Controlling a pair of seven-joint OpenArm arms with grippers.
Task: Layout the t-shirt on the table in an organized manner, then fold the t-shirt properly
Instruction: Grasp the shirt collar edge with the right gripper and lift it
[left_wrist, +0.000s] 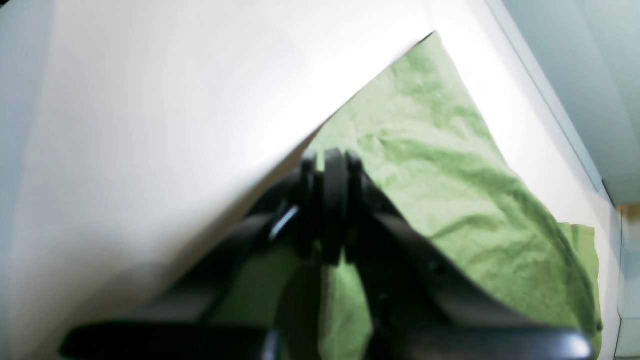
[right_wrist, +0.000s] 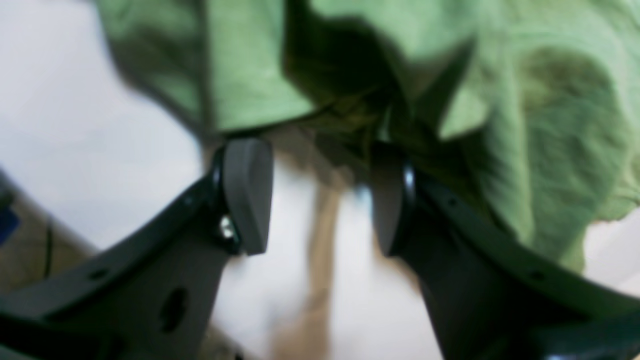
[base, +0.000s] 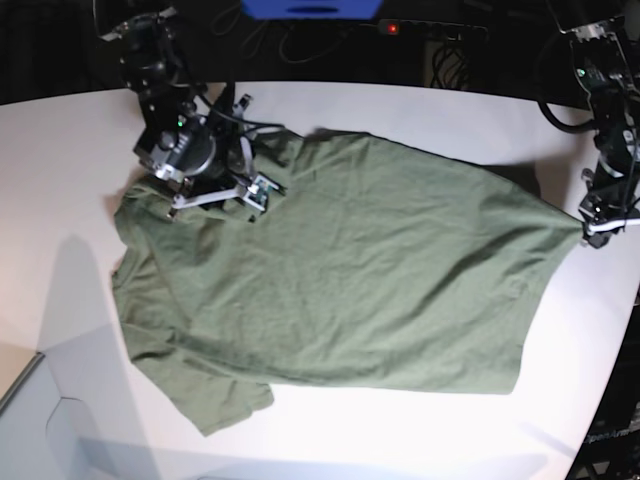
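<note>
The olive-green t-shirt (base: 350, 270) lies spread and wrinkled across the white table (base: 60, 200), one sleeve at the lower left. At the table's right edge, my left gripper (base: 585, 232) is shut on the shirt's corner and draws it to a point. In the left wrist view the black fingers (left_wrist: 332, 200) are pinched together with green t-shirt (left_wrist: 440, 165) cloth around them. My right gripper (base: 258, 192) hovers over the shirt's upper-left part near the collar. In the right wrist view the right gripper (right_wrist: 320, 195) stands open, with the t-shirt (right_wrist: 550, 125) just beyond the pads and bare table (right_wrist: 75, 125) in the gap.
Dark surroundings with cables and a blue object (base: 310, 8) lie behind the table's far edge. The table's curved edge runs close to the left gripper on the right. A pale grey surface (base: 40, 420) borders the lower-left corner.
</note>
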